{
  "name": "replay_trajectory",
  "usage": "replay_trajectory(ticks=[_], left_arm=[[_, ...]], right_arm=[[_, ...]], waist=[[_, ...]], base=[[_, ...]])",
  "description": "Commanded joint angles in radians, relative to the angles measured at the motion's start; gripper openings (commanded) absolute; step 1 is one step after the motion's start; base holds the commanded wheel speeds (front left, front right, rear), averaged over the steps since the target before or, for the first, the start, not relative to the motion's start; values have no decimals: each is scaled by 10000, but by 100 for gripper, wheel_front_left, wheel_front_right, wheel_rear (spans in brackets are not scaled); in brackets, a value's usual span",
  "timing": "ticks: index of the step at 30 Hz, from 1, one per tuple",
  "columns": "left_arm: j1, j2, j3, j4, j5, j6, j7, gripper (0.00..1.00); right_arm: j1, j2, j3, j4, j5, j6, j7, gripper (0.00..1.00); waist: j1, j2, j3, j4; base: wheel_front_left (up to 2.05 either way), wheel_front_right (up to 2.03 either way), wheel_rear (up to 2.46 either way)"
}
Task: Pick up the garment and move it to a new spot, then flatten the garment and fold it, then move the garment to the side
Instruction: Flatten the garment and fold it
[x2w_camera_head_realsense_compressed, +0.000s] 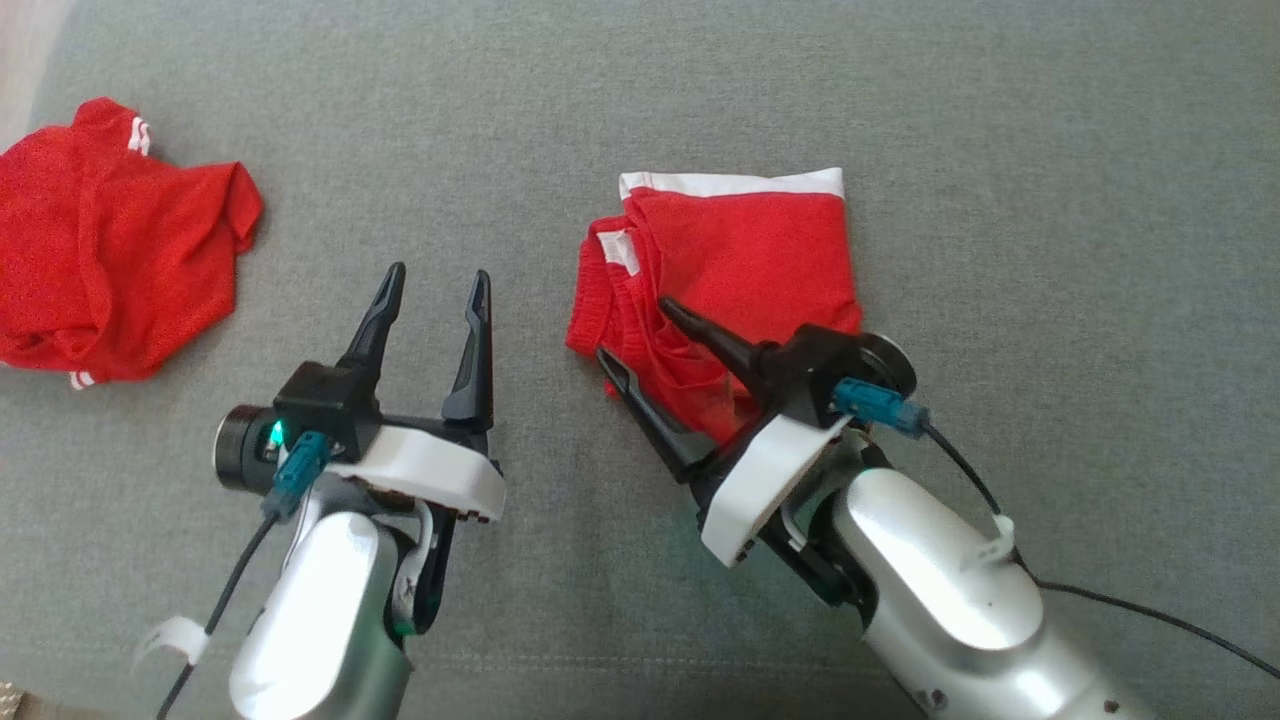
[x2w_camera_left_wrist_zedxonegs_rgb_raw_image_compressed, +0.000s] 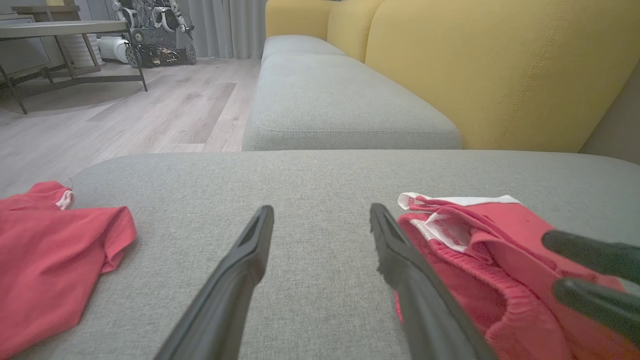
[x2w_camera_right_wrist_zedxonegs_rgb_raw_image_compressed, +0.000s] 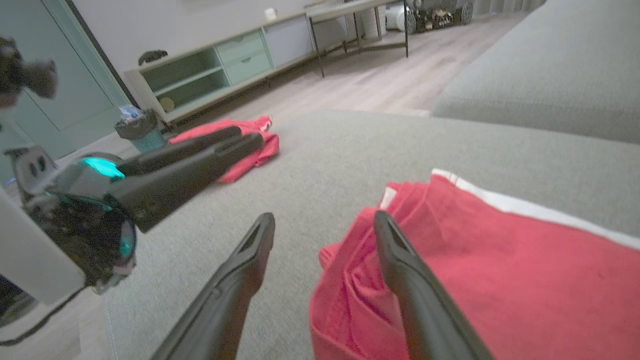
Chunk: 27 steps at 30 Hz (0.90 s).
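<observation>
The garment (x2w_camera_head_realsense_compressed: 750, 250) is red with a white band and lies folded on the grey cushion (x2w_camera_head_realsense_compressed: 1000, 150), right of centre. My right gripper (x2w_camera_head_realsense_compressed: 633, 328) is open at its lower left edge. One finger is over the red cloth and the other over bare cushion, gripping nothing. The right wrist view shows the same straddle, my right gripper (x2w_camera_right_wrist_zedxonegs_rgb_raw_image_compressed: 324, 217) beside the garment (x2w_camera_right_wrist_zedxonegs_rgb_raw_image_compressed: 500, 260). My left gripper (x2w_camera_head_realsense_compressed: 439, 272) stands open and empty to the garment's left. In the left wrist view my left gripper (x2w_camera_left_wrist_zedxonegs_rgb_raw_image_compressed: 321, 207) points across the cushion, the garment (x2w_camera_left_wrist_zedxonegs_rgb_raw_image_compressed: 500, 235) at its right.
A second red garment (x2w_camera_head_realsense_compressed: 100, 250) lies crumpled at the cushion's far left edge. A yellow backrest (x2w_camera_left_wrist_zedxonegs_rgb_raw_image_compressed: 500, 75) and another grey seat cushion (x2w_camera_left_wrist_zedxonegs_rgb_raw_image_compressed: 340, 100) lie beyond. A wooden floor (x2w_camera_left_wrist_zedxonegs_rgb_raw_image_compressed: 125, 115), a table (x2w_camera_left_wrist_zedxonegs_rgb_raw_image_compressed: 65, 30) and a low cabinet (x2w_camera_right_wrist_zedxonegs_rgb_raw_image_compressed: 215, 70) surround the sofa.
</observation>
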Motion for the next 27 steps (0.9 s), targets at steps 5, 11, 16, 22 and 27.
replay_trajectory(ticks=[5,11,16,22,27], left_arm=[[-262,132,404,-296,64,-5,-89,100],[-128,179,451,-281,75,24,-89,100],[-36,269,543,-300,56,56,-89,100],[74,402,643,-378,42,107,-89,100],[133,469,676,-404,27,138,-89,100]], right_arm=[[94,-31,-434,-1288,-102,-7,-601,100],[831,-270,-2635,-2246,-698,-7,-854,100],[1499,-321,-4510,-2642,-1326,-7,-784,100],[2204,-314,-5904,-2957,-1825,-7,-687,100],[2446,-230,-6153,-3054,-1935,-7,-625,100]], waist=[[0,0,-153,-148],[0,0,-335,-283],[0,0,-462,-366],[0,0,-553,-425],[0,0,-624,-478]], base=[[0,0,0],[0,0,0],[0,0,0],[0,0,0],[0,0,0]])
